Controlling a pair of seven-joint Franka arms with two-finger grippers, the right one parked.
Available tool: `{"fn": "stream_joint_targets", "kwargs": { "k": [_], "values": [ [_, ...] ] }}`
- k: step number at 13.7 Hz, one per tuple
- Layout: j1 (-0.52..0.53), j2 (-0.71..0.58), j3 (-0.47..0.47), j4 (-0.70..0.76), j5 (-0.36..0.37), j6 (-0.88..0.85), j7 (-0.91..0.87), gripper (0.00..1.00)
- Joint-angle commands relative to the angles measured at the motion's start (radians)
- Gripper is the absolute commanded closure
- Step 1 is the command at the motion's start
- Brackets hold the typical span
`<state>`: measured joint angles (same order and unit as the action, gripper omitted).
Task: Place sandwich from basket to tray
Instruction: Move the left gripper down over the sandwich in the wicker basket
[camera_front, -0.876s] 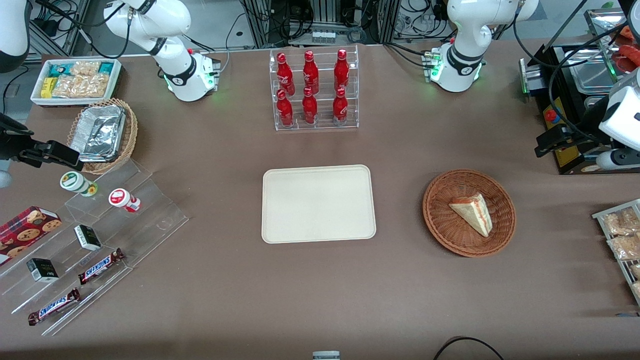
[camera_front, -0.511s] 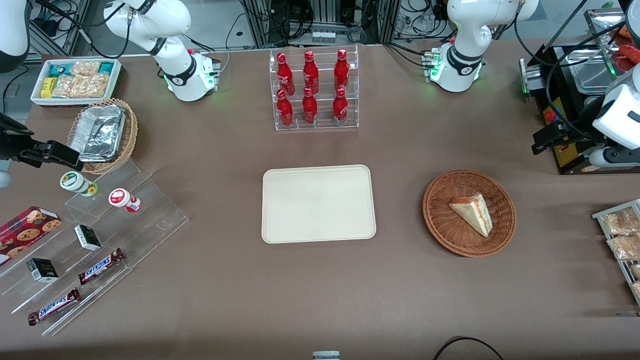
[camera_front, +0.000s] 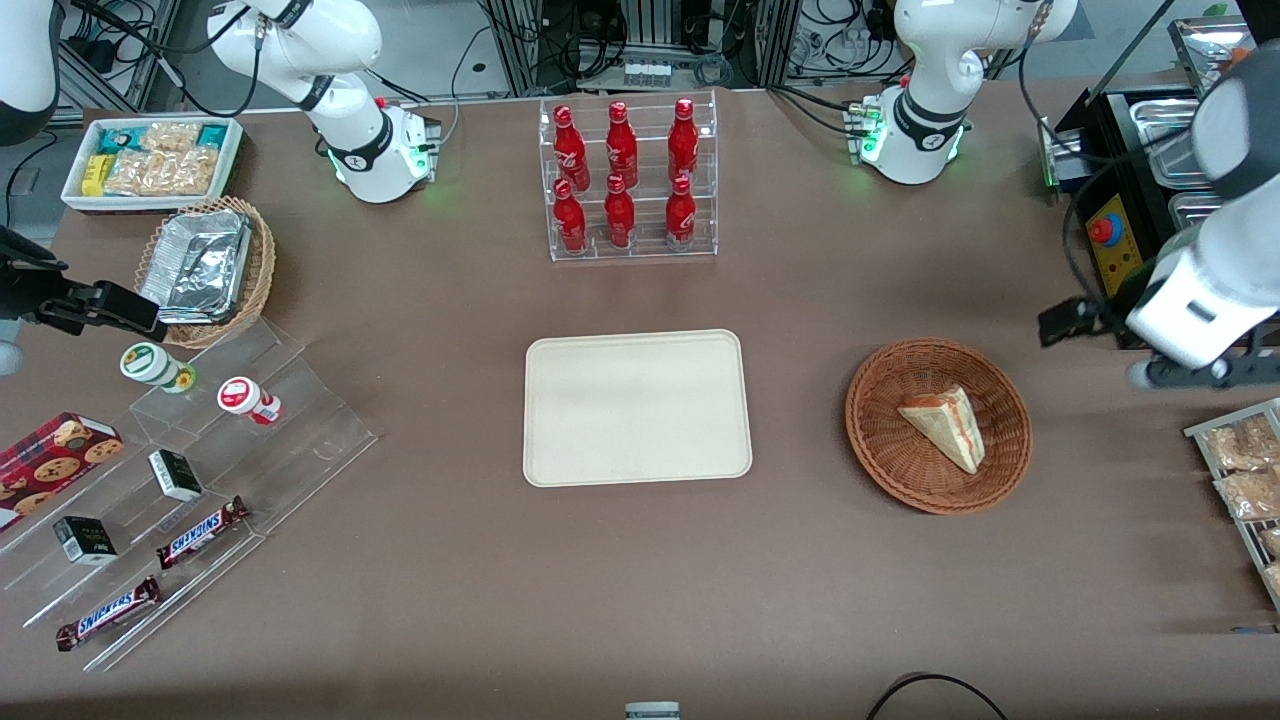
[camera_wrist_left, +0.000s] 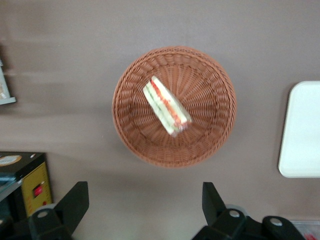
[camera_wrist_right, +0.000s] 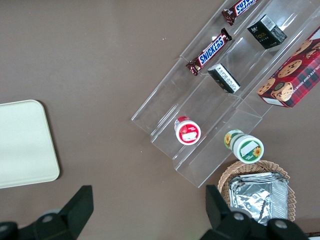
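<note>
The sandwich (camera_front: 945, 426), a pale bread wedge with red, orange and green layers, lies in the round reddish-brown wicker basket (camera_front: 884, 440). Both also show in the left wrist view, the sandwich (camera_wrist_left: 166, 105) inside the basket (camera_wrist_left: 210, 135). The cream-white tray (camera_front: 637, 407) lies flat and empty beside the basket, toward the parked arm's end; its edge shows in the left wrist view (camera_wrist_left: 301, 131). My left gripper (camera_front: 1065, 322) hangs above the table beside the basket, a little farther from the front camera. In the left wrist view the gripper (camera_wrist_left: 144, 205) is open and empty, clear of the basket.
A black box with a red button (camera_front: 1105, 235) stands close to the gripper. A wire rack of snack packets (camera_front: 1240, 470) lies at the working arm's end. A clear rack of red bottles (camera_front: 625, 180) stands farther from the front camera than the tray.
My left arm has come down toward the table, with hardly any sideways movement. The sandwich, basket and tray have not moved.
</note>
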<state>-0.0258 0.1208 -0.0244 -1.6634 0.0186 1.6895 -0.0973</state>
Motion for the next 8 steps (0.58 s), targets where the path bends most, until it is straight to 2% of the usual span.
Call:
{"fn": "stream_joint_targets", "kwargs": {
  "k": [1, 4, 8],
  "values": [
    [-0.020, -0.007, 0.001, -0.110, 0.014, 0.140, -0.106, 0.00],
    [-0.028, 0.029, 0.000, -0.157, 0.014, 0.254, -0.264, 0.00],
    [-0.028, 0.080, -0.057, -0.170, 0.030, 0.315, -0.459, 0.00]
  ]
}}
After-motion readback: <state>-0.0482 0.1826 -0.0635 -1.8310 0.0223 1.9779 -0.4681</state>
